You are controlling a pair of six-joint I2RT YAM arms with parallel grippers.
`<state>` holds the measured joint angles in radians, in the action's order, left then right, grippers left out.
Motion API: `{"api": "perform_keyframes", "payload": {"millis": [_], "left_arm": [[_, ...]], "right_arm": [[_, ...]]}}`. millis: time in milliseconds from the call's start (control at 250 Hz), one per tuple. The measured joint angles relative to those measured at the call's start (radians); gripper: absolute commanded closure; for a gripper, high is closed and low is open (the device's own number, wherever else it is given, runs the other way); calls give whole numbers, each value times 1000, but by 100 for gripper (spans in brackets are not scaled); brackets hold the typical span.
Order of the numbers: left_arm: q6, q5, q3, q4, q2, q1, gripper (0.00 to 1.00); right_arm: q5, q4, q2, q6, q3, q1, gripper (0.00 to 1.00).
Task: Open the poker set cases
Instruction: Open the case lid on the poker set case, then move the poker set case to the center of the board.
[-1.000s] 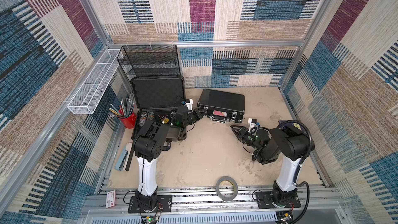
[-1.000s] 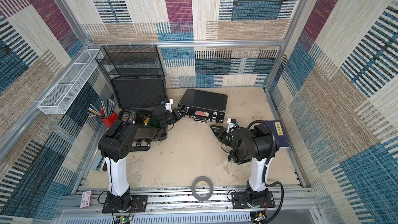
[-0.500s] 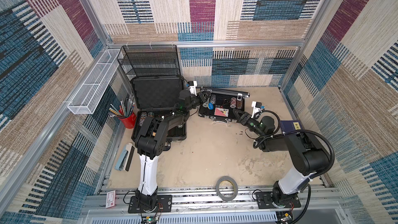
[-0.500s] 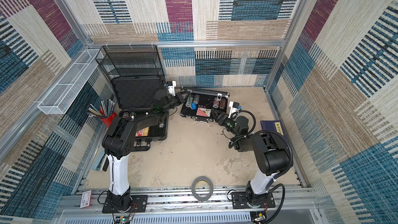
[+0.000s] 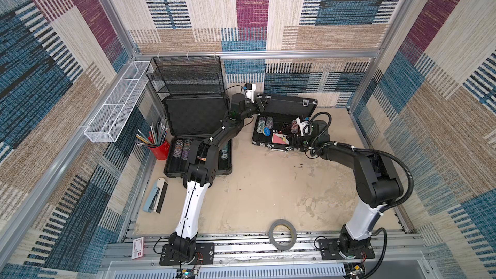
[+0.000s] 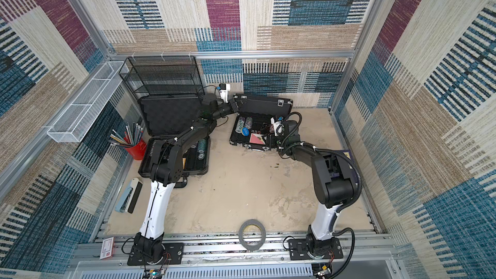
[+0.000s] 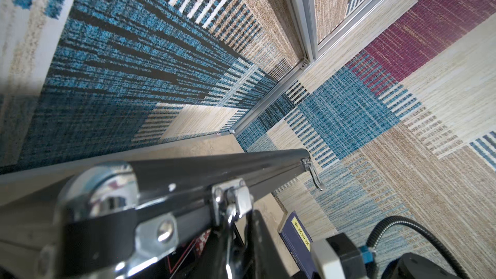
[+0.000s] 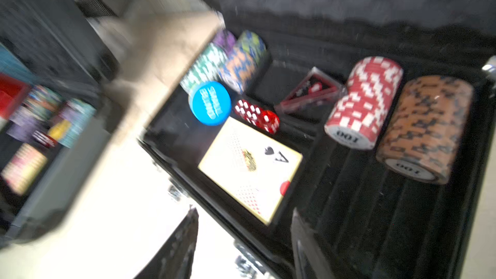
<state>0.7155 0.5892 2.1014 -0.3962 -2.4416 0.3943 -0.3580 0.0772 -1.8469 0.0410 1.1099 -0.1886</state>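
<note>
Flanking the black case on the robot's left, another black case stands open, lid upright, chip rows in its base. The left arm stretches across that base toward the black case. Farther to the left of the black case are a black mesh rack, a white wire basket and a red cup of pencils. Nearer the robot than the black case, well apart from it, lie a stapler and a tape roll. A dark blue book lies to the right of the black case, mostly hidden behind the right arm from above.

The black case itself is open. Its lid is raised toward the back wall, and its base holds chip stacks, a blue disc, red dice and an ace of spades. The left gripper, jaws narrow, pinches the lid's left corner beside a silver latch. The right gripper, blurred in its wrist view, hovers over the front rim of the base toward its right end, fingers apart and holding nothing.
</note>
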Motion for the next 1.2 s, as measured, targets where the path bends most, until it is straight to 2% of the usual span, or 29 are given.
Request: {"api": "perform_keyframes", "payload": {"millis": [160, 400, 592, 720, 912, 1072, 1200], "left_arm": [[-35, 16, 163, 116, -80, 2, 74], [-75, 14, 420, 298, -203, -1, 65], [-99, 15, 455, 320, -227, -6, 60], [-110, 18, 455, 324, -227, -10, 58], [-116, 19, 445, 326, -217, -13, 58], [-116, 15, 442, 326, -206, -21, 58], [-116, 13, 416, 325, -182, -24, 58]], "right_arm": [[81, -132, -87, -154, 105, -31, 41], [66, -211, -99, -338, 162, -62, 39], [47, -263, -159, -464, 192, -122, 38], [52, -242, -188, -501, 214, -136, 39], [87, -186, -193, -552, 193, -158, 47], [136, -116, -182, -600, 145, -191, 67], [120, -54, -153, -634, 84, -224, 77]]}}
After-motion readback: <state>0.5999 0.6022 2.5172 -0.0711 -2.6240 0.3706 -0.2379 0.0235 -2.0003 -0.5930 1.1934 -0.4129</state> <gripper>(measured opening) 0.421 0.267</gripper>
